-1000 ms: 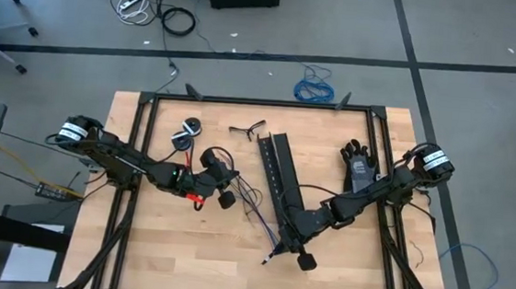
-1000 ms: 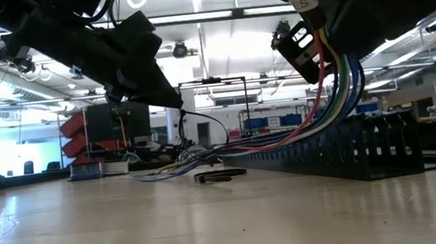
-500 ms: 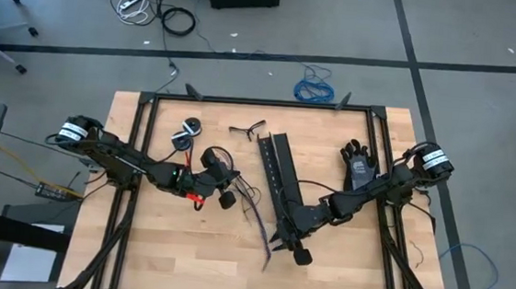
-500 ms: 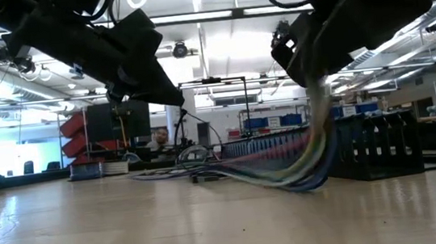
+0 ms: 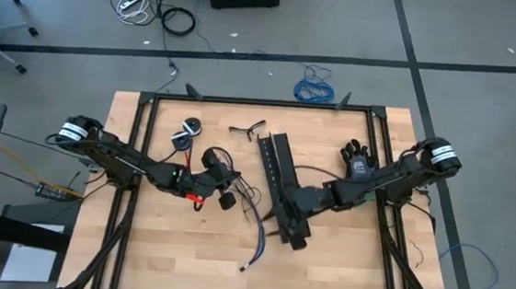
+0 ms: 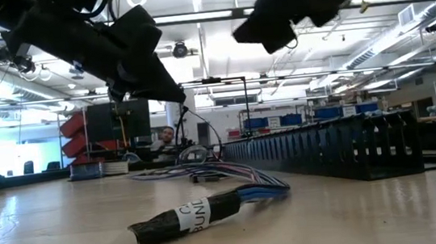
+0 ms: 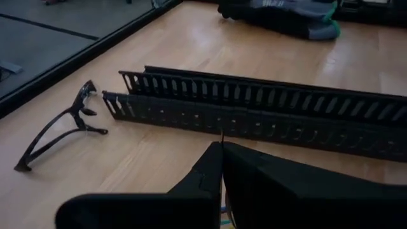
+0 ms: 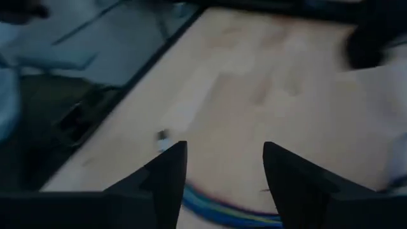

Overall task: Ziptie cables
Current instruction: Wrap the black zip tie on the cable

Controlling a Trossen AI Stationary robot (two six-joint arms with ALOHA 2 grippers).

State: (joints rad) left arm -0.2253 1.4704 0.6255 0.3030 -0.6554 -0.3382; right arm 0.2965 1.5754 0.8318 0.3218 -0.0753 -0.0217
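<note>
Figure: two arms over a wooden table (image 5: 139,246), places taken from the black perforated channel (image 5: 278,178) lying near the table's middle.

Left of the channel, the left gripper (image 5: 223,197) hovers with its fingers pressed together; what they pinch, if anything, cannot be told. Just beside the channel on that same side lie the cables (image 5: 256,241) — a loose bundle flat on the wood, its dark taped end (image 6: 176,221) toward the table's near edge, touched by neither gripper. Over the channel's near end stands the right gripper (image 5: 296,229), jaws parted and empty, the bundle below them in the wrist view.

Risk, as a judgement: the wires lie splayed and unbound, so a regrasp may catch only some strands, or snag the channel wall. No ziptie can be made out.

Surface and room — pale plank top in a black frame; beyond, a grey floor with stray cords (image 5: 162,12).
</note>
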